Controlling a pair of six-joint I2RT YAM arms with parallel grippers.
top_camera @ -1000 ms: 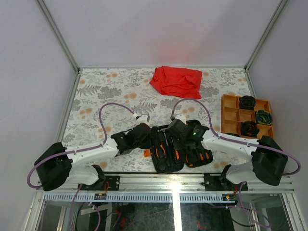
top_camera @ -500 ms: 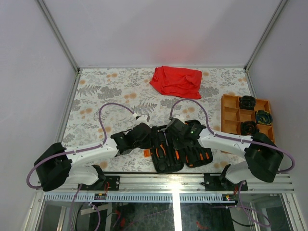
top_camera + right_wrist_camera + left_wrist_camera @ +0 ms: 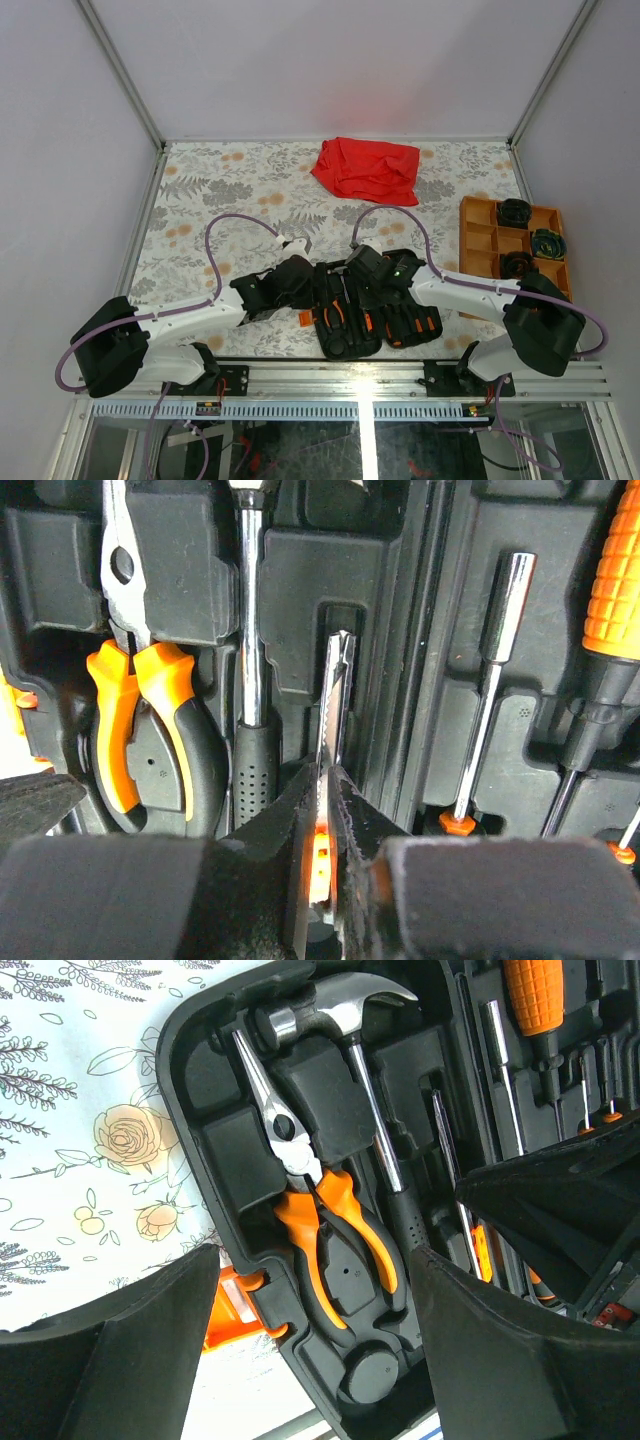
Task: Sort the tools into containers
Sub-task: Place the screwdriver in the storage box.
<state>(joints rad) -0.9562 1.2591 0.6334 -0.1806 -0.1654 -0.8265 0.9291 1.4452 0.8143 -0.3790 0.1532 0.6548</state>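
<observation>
Jaws of the right gripper [image 3: 325, 780] were closed to a narrow gap on a thin steel blade [image 3: 335, 680]; those of the left gripper [image 3: 315, 1260] were spread wide over the pliers [image 3: 320, 1200].

The blade was flat and bright, toothed along one edge and notched at its tip, with a glint of orange between the fingers at its base. It was seated in a slot of the open black case [image 3: 300, 580], between the hammer [image 3: 250, 630] shaft and a socket driver [image 3: 495, 680]. Its long axis was aligned with the hammer shaft and the pliers, and the tip was pointed away from the gripper.

The grip itself was recorded only in the right wrist view; in the top view it was hidden under the wrist. The hammer's steel head was clearly shown by the left wrist view alone. Only in the top view could the case be placed at the near edge of the table [image 3: 220, 190], with the orange tray [image 3: 478, 240] at the right and the red cloth [image 3: 366, 168] well beyond it.
</observation>
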